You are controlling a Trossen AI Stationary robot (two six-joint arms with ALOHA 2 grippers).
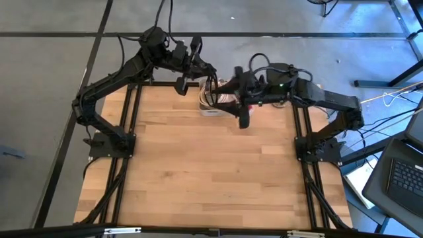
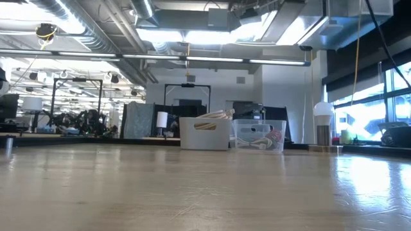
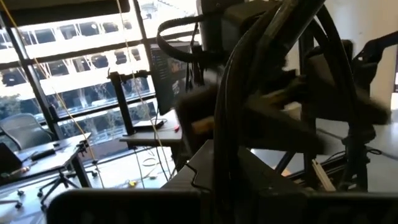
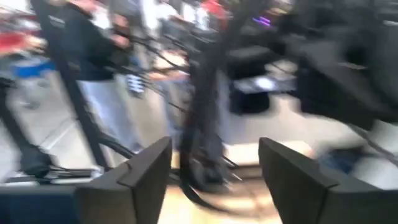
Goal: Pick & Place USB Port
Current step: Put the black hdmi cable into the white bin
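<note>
Currently:
Left gripper (image 1: 198,66): being held raised at upper centre of the high view; fingers shut.
Right gripper (image 4: 214,180): being held beside it, fingers spread, a looped black cable between them.
White bin (image 1: 210,99): sitting below both.
USB port: not being made out.

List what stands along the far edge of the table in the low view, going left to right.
White bin holding pale coiled cables → clear plastic box with cables inside → white-capped tumbler. The bin and the clear box stand side by side; the tumbler stands apart to their right.
</note>
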